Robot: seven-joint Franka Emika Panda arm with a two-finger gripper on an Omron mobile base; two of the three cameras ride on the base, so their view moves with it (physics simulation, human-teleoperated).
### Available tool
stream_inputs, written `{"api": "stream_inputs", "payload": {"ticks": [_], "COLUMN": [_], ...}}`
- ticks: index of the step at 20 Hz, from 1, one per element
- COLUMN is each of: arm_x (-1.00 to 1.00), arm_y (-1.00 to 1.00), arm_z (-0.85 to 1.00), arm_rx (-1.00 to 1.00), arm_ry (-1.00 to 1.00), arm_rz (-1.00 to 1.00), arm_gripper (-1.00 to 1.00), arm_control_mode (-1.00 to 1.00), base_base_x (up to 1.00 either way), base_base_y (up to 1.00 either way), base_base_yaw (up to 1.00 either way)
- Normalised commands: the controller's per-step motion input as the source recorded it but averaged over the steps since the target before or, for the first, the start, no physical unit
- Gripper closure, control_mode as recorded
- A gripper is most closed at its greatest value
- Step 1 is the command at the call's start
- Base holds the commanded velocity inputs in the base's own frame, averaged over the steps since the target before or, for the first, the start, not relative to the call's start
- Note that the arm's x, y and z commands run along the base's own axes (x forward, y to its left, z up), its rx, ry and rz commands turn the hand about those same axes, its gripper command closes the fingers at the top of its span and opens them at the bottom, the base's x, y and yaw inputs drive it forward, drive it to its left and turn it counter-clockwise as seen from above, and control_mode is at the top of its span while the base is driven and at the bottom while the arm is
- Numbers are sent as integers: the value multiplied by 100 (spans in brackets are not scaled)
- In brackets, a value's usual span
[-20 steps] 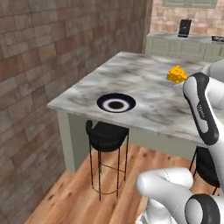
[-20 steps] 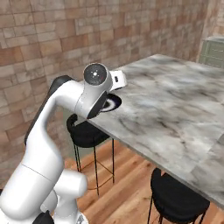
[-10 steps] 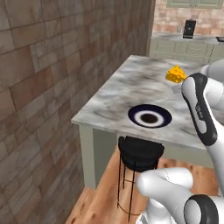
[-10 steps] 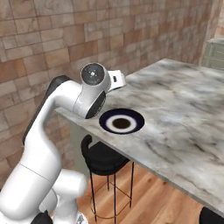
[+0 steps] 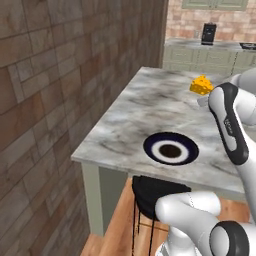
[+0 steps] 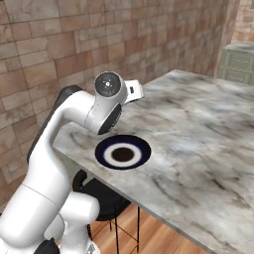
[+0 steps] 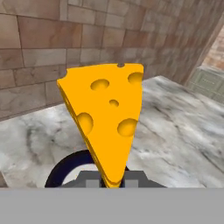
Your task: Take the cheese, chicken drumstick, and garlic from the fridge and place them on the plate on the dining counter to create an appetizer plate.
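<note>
Now the two-finger gripper (image 7: 112, 180) has its jaws clamped on the yellow-orange holed cheese wedge (image 7: 106, 124), held above the grey-white marbled dining counter (image 5: 135, 112). The round dark navy plate (image 5: 170, 148) sits near the counter's front edge, a black round stool (image 5: 152, 192) tucked beneath, brick wall (image 6: 54, 44) alongside.

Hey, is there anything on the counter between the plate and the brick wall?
No. In the left base view, only bare marbled top of the dining counter lies between the plate and the brick wall; the right base view shows the same.
</note>
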Motion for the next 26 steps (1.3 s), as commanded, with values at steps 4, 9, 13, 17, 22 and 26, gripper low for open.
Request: {"api": "stream_inputs", "payload": {"ticks": [4,9,13,17,22,26], "arm_x": [0,37,38,22,4,19], "arm_y": [0,1,0,1,22,11], "arm_z": [0,-26,-47,-53,-65,-38], "arm_rx": [0,-2,-8,-8,-3,0], "arm_ry": [0,0,6,17,19,21], "arm_rz": [0,-8,-12,-8,-1,0], "arm_gripper": [100,100,100,100,100,100], "arm_control_mode": [100,-100,-100,-100,-100,-100], "base_base_x": [39,8,0,0,0,0], "base_base_y": [6,2,0,0,0,0], "base_base_yaw": [-8,-2,0,0,0,0]}}
